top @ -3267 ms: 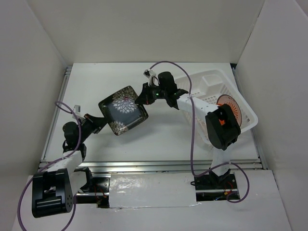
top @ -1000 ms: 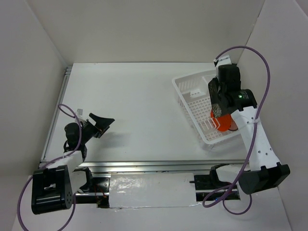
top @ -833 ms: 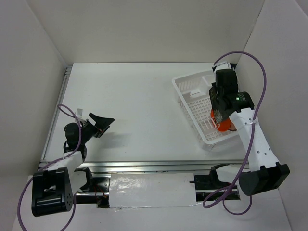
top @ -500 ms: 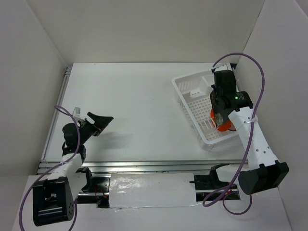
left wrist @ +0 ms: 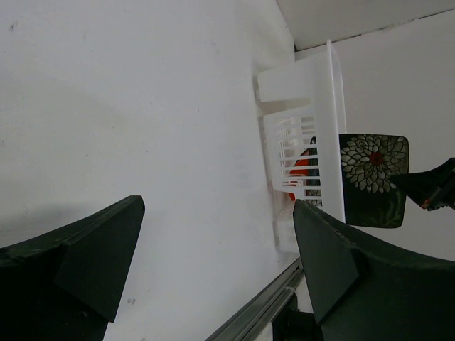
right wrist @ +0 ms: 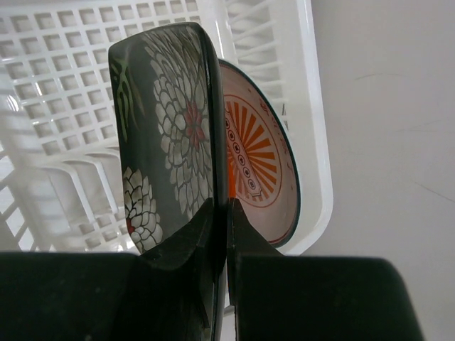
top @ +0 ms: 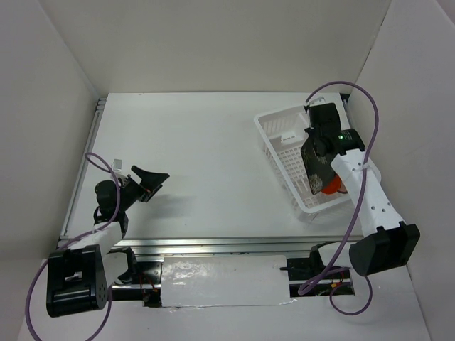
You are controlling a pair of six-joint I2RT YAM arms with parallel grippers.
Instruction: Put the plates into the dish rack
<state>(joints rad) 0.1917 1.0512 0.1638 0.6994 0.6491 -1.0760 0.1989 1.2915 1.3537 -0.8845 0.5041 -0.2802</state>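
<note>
Looking at your right claw (right wrist: 220, 238), it's pinched down narrow on the edge of the dark square plate (right wrist: 174, 135), one finger on each face. The plate stands on edge, floral side facing left in the wrist view, and it hangs over the grid floor of the dish rack (right wrist: 57, 142). You can't tell from any view whether its far edge is actually touching the rack floor.

Right next to it, on the plate's back side, the sunburst plate (right wrist: 259, 170) is already standing on edge in the rack, up near the rack's side wall. The two plates are very close, but I can't say whether they touch.

From overhead, the rack (top: 279, 128) sits at the far right of the desk (top: 206, 135), and the square plate (top: 313, 170) is over its near half. An orange patch (top: 333, 187) peeks out beside the plate. I can't tell which plate that is.

Your left claw (top: 151, 177) is over on the left side of the desk, well apart from the rack. Its jaws are spread wide with nothing between them, and its wrist camera is pointed across the desk at the rack (left wrist: 302, 135).
</note>
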